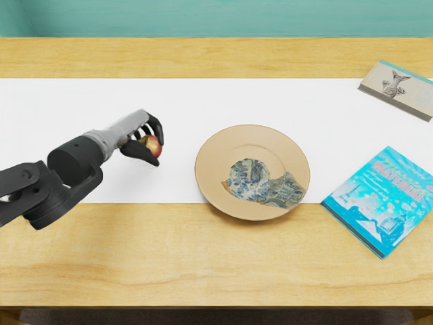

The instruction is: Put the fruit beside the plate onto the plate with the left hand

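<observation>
A small red and yellow apple sits inside the curled black fingers of my left hand, over the white runner to the left of the plate. The arm enters from the left edge. The tan plate with a blue patterned centre lies mid-table, about a hand's width to the right of the apple. Whether the apple rests on the cloth or hangs just above it, I cannot tell.
A white runner crosses the wooden table. A turquoise book lies at the right, near the plate. A grey booklet lies at the far right corner.
</observation>
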Controlling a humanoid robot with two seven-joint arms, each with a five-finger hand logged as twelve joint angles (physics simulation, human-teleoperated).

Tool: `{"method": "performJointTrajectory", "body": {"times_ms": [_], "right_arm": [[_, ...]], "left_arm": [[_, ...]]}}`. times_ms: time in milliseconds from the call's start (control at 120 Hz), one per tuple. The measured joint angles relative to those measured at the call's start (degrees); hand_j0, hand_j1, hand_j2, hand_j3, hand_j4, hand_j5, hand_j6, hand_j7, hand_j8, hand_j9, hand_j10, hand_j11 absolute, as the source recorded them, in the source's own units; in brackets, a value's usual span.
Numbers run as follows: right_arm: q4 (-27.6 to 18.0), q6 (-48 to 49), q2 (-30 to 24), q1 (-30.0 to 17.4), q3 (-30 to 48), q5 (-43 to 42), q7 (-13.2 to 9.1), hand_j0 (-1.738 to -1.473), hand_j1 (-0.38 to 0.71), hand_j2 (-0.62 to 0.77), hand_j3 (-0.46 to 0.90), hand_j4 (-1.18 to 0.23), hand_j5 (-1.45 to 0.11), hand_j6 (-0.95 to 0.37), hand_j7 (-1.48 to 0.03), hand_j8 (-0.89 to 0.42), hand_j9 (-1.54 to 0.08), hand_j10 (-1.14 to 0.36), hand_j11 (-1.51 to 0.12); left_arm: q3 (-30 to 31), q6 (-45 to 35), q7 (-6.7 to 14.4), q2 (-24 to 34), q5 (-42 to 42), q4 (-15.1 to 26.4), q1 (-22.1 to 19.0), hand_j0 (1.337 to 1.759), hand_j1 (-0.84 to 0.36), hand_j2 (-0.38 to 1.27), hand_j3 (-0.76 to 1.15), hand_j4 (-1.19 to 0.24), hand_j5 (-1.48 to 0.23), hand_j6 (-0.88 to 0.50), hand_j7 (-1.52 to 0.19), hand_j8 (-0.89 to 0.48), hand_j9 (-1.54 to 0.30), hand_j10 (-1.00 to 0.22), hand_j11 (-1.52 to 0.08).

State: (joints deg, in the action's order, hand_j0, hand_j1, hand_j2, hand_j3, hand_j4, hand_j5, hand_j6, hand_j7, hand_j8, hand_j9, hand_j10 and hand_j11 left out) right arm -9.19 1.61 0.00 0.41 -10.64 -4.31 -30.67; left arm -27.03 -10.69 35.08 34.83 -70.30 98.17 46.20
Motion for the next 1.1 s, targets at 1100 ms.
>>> {"method": "performJointTrajectory", "body": {"times_ms": [1100], "right_arm": [[-0.86,0.06,0.0,1.38,0.0,0.0,0.0,-1.658,-0.35,0.0,0.0,0.0,0.0,0.0,0.0,0.0,0.0,0.0,0.0]], "left_arm": [[3.85,1.85,0.0,-25.17,4.86,-12.71,9.96,1.643,-0.31,0.37,0.0,-0.82,-1.24,-0.41,-1.2,-0.36,-1.2,-0.58,-1.19]]}}
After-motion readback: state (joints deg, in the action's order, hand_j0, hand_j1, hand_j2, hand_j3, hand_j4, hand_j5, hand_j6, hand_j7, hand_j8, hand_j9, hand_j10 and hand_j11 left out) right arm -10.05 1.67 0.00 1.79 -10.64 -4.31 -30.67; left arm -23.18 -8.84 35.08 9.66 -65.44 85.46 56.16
